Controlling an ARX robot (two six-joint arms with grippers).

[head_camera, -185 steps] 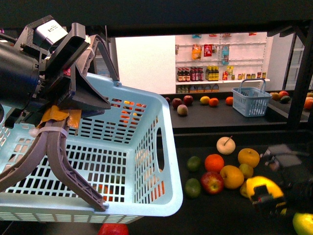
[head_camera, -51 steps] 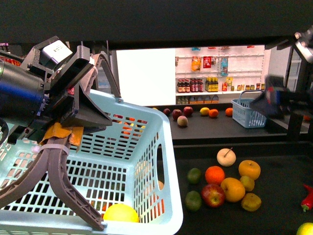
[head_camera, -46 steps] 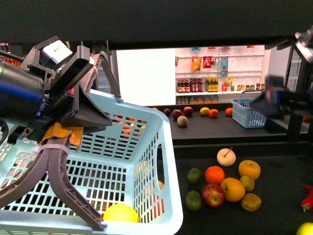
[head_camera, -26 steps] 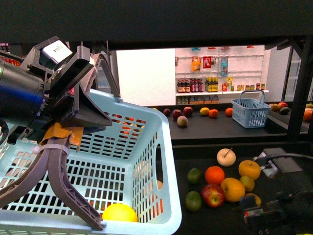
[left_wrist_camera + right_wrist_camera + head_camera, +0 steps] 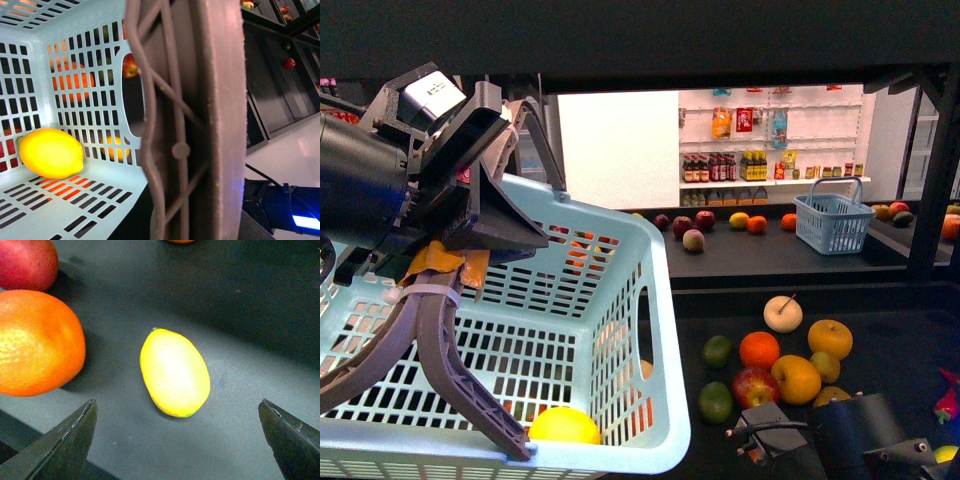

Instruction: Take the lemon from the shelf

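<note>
My left gripper (image 5: 440, 265) is shut on the grey handle (image 5: 182, 150) of a light blue basket (image 5: 620, 330) and holds it up at the left. One yellow lemon (image 5: 565, 425) lies in the basket's bottom; it also shows in the left wrist view (image 5: 50, 152). My right gripper (image 5: 177, 440) is open, low over the black shelf tier (image 5: 900, 350). A second lemon (image 5: 174, 373) lies on the tier just ahead of its spread fingertips (image 5: 65, 440), untouched. In the front view the right arm (image 5: 840, 440) hides that lemon.
An orange (image 5: 35, 342) and a red apple (image 5: 25, 262) lie close beside the lemon. More fruit (image 5: 780, 350) sits in a cluster on the tier. A small blue basket (image 5: 832, 215) and fruit stand on the far rack; bottles line white wall shelves (image 5: 740, 150).
The lemon once held by my right gripper now lies in the basket. The right arm swung up to the right, then came down low in front of the fruit cluster, open.
</note>
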